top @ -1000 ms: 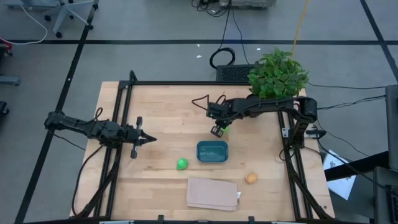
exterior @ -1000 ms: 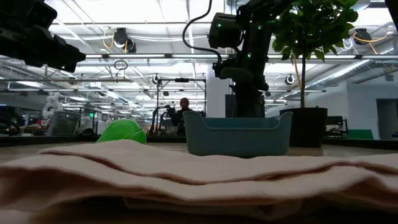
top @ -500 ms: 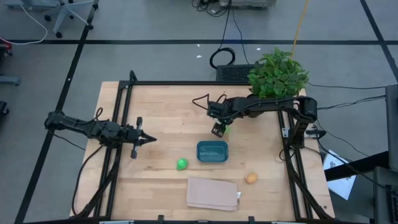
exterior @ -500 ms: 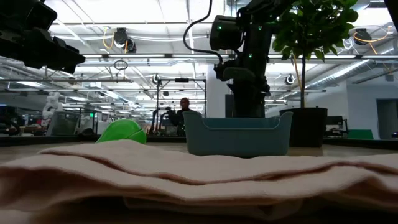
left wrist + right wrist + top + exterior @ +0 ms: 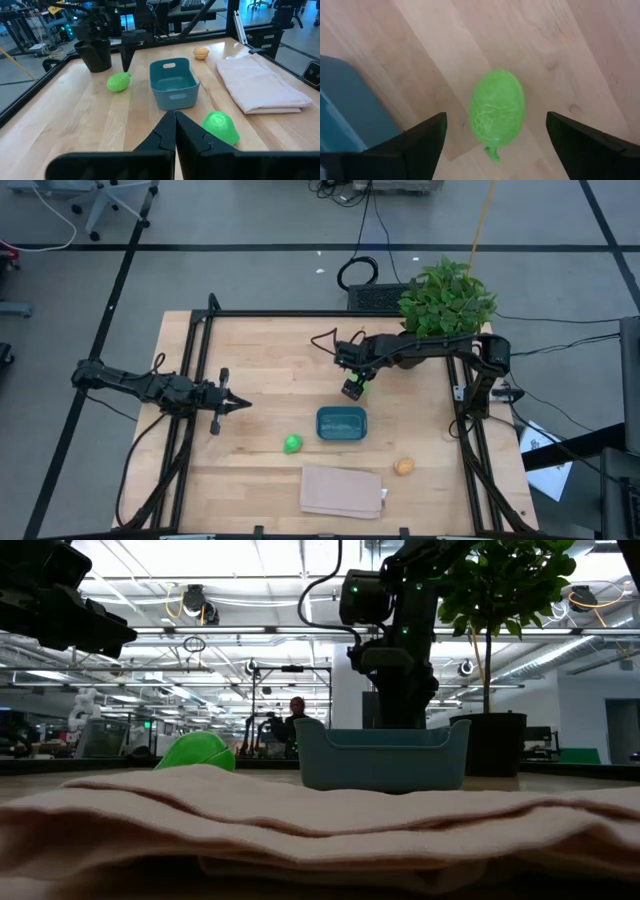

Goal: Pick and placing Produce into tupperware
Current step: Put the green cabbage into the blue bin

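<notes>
Right claw spread wide and empty, poised over the pale yellow-green fruit lying on the counter just beyond the teal tupperware, bright green fruit left of the tupperware, orange fruit near-right, left claw shut, holding nothing, at the left.
</notes>
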Action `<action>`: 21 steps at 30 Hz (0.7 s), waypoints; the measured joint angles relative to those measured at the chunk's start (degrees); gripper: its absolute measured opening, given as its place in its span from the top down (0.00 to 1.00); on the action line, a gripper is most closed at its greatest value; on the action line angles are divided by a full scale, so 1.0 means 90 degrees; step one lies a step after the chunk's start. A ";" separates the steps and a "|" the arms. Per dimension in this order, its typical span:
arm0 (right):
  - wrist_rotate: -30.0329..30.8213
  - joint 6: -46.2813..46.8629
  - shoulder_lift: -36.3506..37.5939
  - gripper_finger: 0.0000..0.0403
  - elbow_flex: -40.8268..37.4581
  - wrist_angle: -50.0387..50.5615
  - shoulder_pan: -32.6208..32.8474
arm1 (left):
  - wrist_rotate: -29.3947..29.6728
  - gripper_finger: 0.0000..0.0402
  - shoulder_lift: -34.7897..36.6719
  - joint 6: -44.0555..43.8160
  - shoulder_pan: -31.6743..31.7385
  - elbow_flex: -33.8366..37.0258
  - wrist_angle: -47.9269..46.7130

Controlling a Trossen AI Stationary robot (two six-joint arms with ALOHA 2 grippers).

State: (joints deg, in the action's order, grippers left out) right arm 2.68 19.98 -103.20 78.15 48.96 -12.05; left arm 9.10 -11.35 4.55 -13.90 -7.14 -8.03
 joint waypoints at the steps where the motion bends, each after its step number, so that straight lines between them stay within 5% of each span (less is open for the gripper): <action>1: 0.0000 0.0023 0.0000 0.17 0.0000 -0.0007 0.0000 | 0.0001 0.99 0.0000 -0.0004 0.0000 0.0000 -0.0007; 21: 0.0024 0.0183 0.0002 0.17 -0.0711 -0.0680 -0.0044 | 0.0000 0.99 0.0000 0.0008 0.0001 0.0000 -0.0141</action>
State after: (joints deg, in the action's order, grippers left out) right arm 2.90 21.63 -103.18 71.75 42.84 -12.45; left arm 9.10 -11.35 4.62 -13.89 -7.14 -9.30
